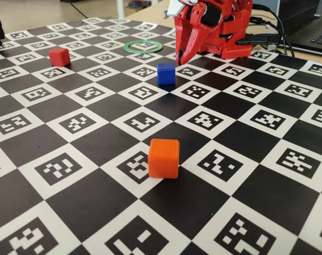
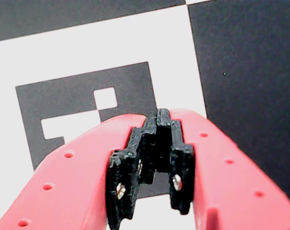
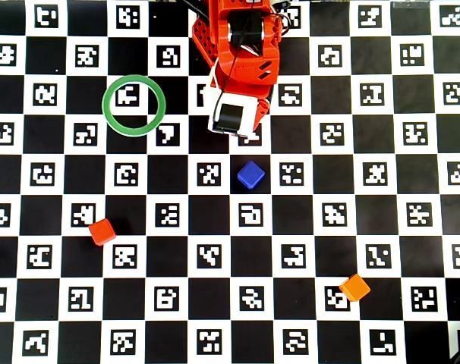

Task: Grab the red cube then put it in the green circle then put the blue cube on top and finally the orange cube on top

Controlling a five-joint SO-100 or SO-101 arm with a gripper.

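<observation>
I see a blk/wht checker mat point(image 3: 48, 250) w/ code marks; red cube point(image 3: 102, 231), blue cube point(image 3: 250, 174), orange cube point(image 3: 354, 287), green ring point(image 3: 133, 105), red gripper point(image 2: 159, 122) w/ blk pads point(image 2: 128, 182).

In the overhead view the arm's own body hides the gripper point(image 2: 157, 117) tips; the wrist view crops both fingers point(image 2: 63, 187) below.

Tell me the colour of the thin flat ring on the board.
Green, clearest in the overhead view.
</observation>
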